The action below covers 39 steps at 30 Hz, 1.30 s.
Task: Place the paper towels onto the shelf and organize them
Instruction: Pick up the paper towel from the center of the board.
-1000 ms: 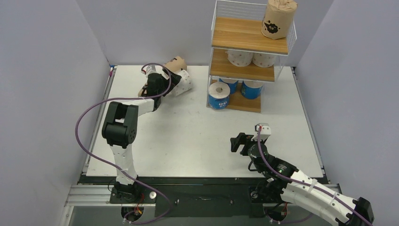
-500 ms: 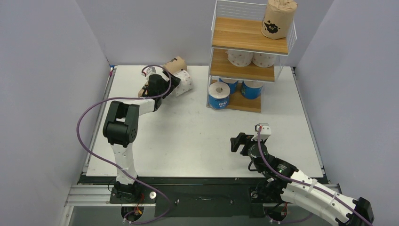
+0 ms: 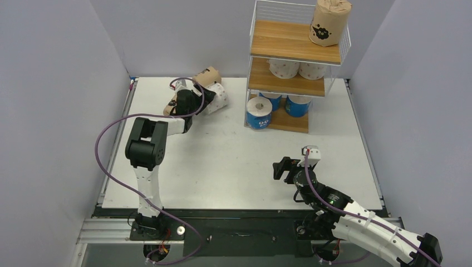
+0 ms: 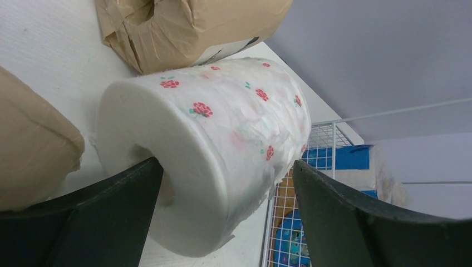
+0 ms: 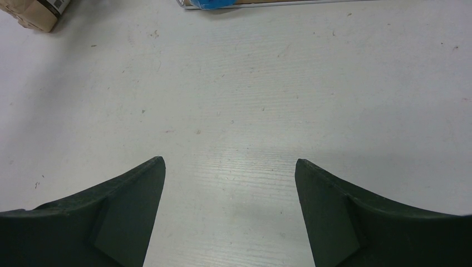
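White tabletop [image 3: 234, 156], left of wire-and-wood shelf [image 3: 278, 39]: white pink-flowered wrapped roll [image 4: 222, 128] lies between spread jaws of left gripper [image 4: 227, 163] — off-centre close may squirt it out or nudge brown paper-wrapped roll [image 4: 189, 28] just beside.

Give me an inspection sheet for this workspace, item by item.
Surface: white table, small specks.
Job's things: shelf holds top brown roll, two middle white rolls, three blue rolls at the bottom. On the table lie two loose brown rolls and one loose white roll.
Clutter: nothing seen.
Grippers: left gripper open, astride the loose white roll; right gripper open, empty, over bare table.
Cables: purple cable loops off the left arm; another runs along the right arm.
Surroundings: plain grey walls on three sides.
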Available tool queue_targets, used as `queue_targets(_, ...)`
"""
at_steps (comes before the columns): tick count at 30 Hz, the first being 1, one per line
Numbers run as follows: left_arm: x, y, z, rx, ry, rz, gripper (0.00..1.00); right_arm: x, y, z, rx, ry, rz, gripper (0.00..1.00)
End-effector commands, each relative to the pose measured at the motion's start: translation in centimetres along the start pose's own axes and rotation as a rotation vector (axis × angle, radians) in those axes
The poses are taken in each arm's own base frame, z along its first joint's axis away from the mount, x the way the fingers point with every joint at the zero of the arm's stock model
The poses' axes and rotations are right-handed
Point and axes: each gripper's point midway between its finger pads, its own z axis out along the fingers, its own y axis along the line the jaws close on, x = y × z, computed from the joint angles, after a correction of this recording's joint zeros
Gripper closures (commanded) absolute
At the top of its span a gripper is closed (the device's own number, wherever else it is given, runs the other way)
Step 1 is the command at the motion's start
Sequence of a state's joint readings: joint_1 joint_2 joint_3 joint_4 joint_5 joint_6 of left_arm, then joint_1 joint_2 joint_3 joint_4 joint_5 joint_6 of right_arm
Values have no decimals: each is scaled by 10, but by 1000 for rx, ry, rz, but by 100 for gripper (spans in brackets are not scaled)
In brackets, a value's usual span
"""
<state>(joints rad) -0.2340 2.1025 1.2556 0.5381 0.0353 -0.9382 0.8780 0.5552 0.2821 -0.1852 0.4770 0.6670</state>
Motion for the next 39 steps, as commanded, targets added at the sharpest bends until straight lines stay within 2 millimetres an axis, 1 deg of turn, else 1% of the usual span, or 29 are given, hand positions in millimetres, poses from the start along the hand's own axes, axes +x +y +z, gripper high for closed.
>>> queue_targets(1, -13, -25, 4, 129, -50, -9, 19, -4, -2, 1, 19, -24, 8, 18)
queue_targets(2, -12, -26, 3, 138, -47, -9, 20, -5, -2, 1, 20, -25, 8, 18)
queue_targets(6, -12, -26, 4, 150, -50, -16, 32, -5, -2, 2, 24, -22, 3, 18)
queue_targets(13, -11, -23, 4, 154, -51, -27, 49, -4, -3, 2, 28, -22, 3, 18)
queue_targets(17, -11, -21, 3, 156, -52, -33, 61, -5, -3, 3, 31, -23, 1, 18)
queue_targets(23, -13, -21, -4, 170, -58, -54, 74, -5, -2, 3, 29, -24, 1, 18)
queue_targets(27, -20, -25, -16, 168, -78, -58, 77, -6, -2, 3, 27, -28, 5, 18)
queue_targets(28, -25, -31, -20, 180, -88, -57, 78, -6, -2, 3, 26, -27, 3, 18)
queue_targets(29, -25, -31, -23, 180, -90, -57, 78, -6, -2, 3, 26, -28, 3, 18)
queue_targets(30, -30, -39, -28, 194, -100, -56, 79, -7, -1, 2, 25, -30, 4, 18)
queue_targets(31, -30, -39, -31, 192, -100, -56, 79, -7, -1, 2, 22, -30, 5, 18)
queue_targets(32, -35, -45, -36, 205, -109, -56, 80, -7, -1, 2, 22, -30, 4, 18)
queue_targets(33, -34, -46, -40, 204, -107, -57, 80, -8, -1, 2, 21, -32, 3, 18)
queue_targets(35, -42, -60, -55, 225, -119, -55, 80, -9, 0, 2, 20, -37, 5, 18)
queue_targets(38, -42, -74, -73, 238, -121, -49, 81, -12, 2, 2, 15, -43, 2, 18)
queue_targets(39, -44, -80, -83, 238, -125, -35, 81, -13, 3, 3, 12, -46, 2, 18)
